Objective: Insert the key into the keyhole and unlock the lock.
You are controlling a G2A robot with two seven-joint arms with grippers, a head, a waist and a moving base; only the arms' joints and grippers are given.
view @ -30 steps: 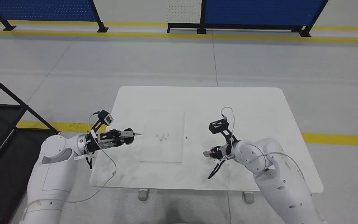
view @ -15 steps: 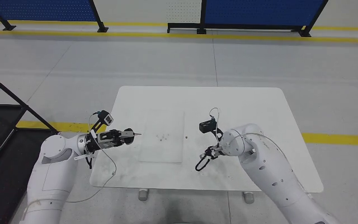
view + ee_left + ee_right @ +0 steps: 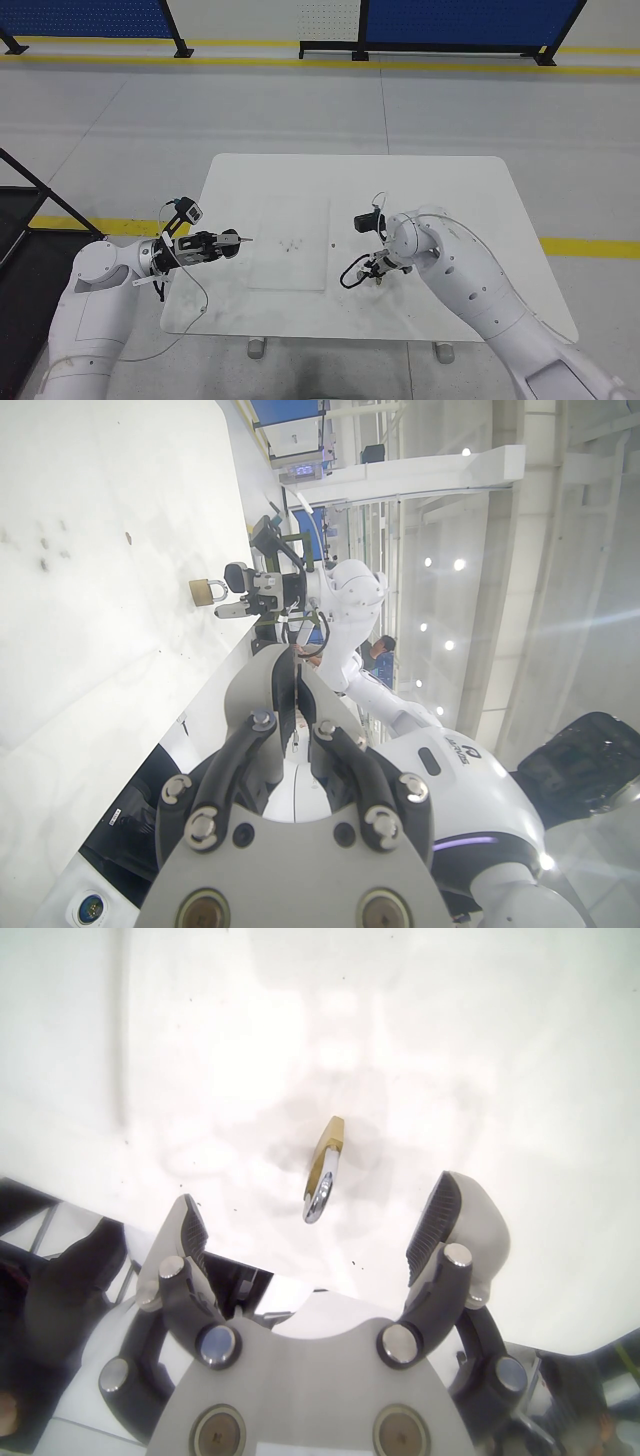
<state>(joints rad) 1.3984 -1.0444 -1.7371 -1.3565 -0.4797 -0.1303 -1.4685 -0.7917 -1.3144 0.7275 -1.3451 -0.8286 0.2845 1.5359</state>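
Note:
A small brass padlock (image 3: 327, 1155) with a silver shackle lies on the white table (image 3: 450, 200); it also appears as the padlock (image 3: 202, 591) far off in the left wrist view. My right gripper (image 3: 320, 1223) is open and low over the table, its fingers on either side of the shackle end without touching it; the same right gripper (image 3: 362, 272) sits near the table's front middle. My left gripper (image 3: 232, 241) hovers over the table's left edge, shut on the key, whose thin tip (image 3: 247, 239) points toward the centre. The shut fingers (image 3: 280, 680) hide the rest of the key.
A thin white mat (image 3: 290, 245) lies on the table's left half, between the two grippers. The table's front edge (image 3: 350, 338) is close behind the right gripper. A black frame (image 3: 25, 200) stands left of the table.
My right arm has turned and lowered its open gripper over the padlock. The left arm has kept still.

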